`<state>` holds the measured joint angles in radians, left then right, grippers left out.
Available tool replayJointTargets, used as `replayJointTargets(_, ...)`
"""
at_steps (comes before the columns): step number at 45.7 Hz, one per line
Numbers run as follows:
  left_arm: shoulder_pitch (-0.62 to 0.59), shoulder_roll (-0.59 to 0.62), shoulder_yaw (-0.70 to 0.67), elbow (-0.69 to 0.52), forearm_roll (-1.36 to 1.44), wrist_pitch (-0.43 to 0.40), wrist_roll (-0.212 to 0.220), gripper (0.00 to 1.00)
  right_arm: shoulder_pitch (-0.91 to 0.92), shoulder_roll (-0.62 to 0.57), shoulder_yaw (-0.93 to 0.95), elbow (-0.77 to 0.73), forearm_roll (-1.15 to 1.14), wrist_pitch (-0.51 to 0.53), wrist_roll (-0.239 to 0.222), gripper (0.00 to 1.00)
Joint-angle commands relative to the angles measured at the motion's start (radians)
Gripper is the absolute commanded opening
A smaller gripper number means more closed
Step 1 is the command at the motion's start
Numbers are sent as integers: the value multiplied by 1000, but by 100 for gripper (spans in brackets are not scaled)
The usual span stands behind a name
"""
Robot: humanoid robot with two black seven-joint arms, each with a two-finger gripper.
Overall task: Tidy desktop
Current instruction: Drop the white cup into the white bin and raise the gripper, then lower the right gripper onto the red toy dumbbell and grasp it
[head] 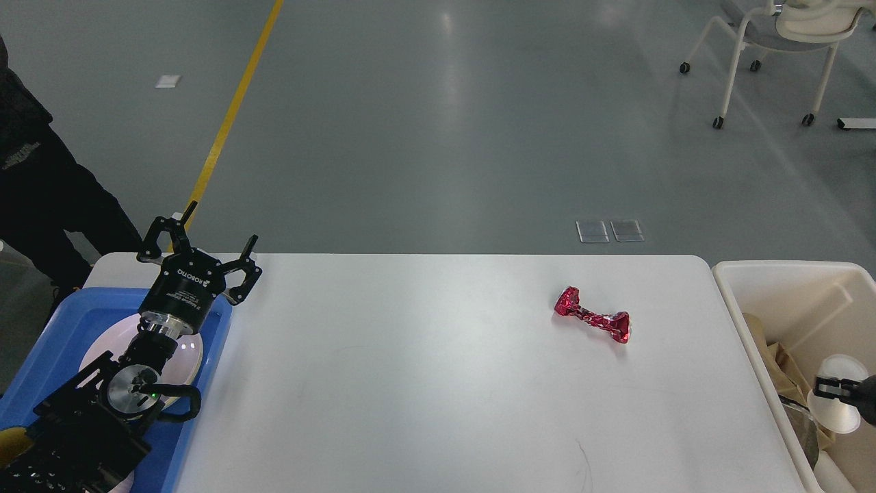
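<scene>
1. Desktop [424,383] fills the middle, between blue tray [48,329] and cream bin [773,287].
2. Red foil wrapper [593,322] lies near the bin's side; likely next to bin.
3. Left gripper [202,236] hangs above the tray's plate [102,342], fingers wide, empty.
4. Right gripper [831,389], over the bin, pinches a white cup [838,411], I judge for dropping.

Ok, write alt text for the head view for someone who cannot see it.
A crumpled red foil wrapper lies alone on the white desktop. The left gripper hovers open over a white plate in a blue tray. At right, the right gripper holds a white cup over a cream bin.
</scene>
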<state>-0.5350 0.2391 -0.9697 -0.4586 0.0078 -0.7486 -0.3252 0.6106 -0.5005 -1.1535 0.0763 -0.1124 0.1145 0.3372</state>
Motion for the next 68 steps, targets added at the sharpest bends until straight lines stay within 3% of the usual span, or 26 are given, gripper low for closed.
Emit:
replayJointTargets(1,0,0,-1,0,0,0,0,100,0,-3,5,3,5,-21,-1,100)
replayJointTargets(16,0,0,0,0,1,0,0,100,79,-27,18,68,3,-18,6,100)
replayJointTargets(20,0,0,-1,0,0,0,0,100,245,-104,3,241,-13,-10,9,100)
replayJointTargets(24,0,0,-1,0,0,0,0,100,615,-229,-72,566,-84,11,3,100)
replayJointTargets(28,0,0,-1,0,0,0,0,100,1144,-277,-276,889,-304,173,2,100)
replayJointTargets(33,0,0,-1,0,0,0,0,100,1731,-233,-393,1209,-406,440,6,100)
replayJointTargets(38,0,0,-1,0,0,0,0,100,2064,-136,-323,1315,-409,767,23,100)
replayJointTargets(40,0,0,0,0,0,0,0,100,2132,-127,-232,1313,-409,845,26,100)
replayJointTargets(48,0,0,0,0,0,0,0,100,2161,-105,32,1283,-408,845,25,100)
replayJointTargets(68,0,0,0,0,0,0,0,100,1899,31,46,1225,-411,845,14,100)
